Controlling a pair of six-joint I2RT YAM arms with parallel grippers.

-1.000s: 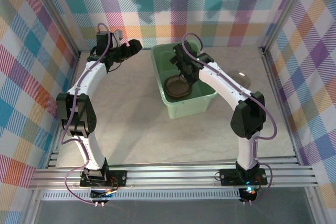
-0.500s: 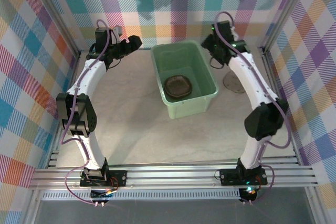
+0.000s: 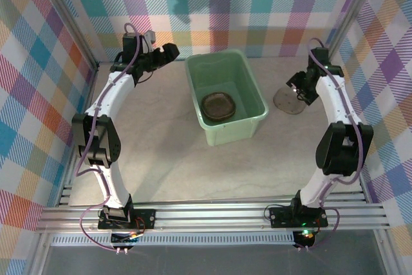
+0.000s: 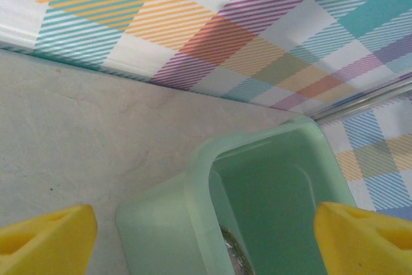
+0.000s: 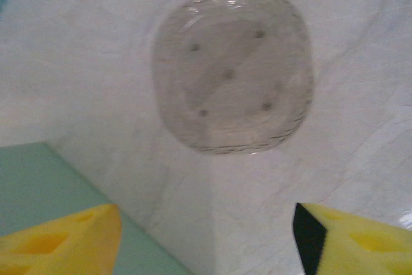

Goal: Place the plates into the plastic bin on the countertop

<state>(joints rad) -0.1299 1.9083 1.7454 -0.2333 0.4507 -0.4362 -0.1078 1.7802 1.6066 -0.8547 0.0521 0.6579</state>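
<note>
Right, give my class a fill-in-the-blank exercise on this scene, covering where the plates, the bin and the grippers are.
1. The stack of plates lies inside the ____ bin.
2. A lone plate lies on the countertop, on the bin's ____ side.
3. The left gripper and the right gripper are both ____.
Missing words: green; right; open.
</note>
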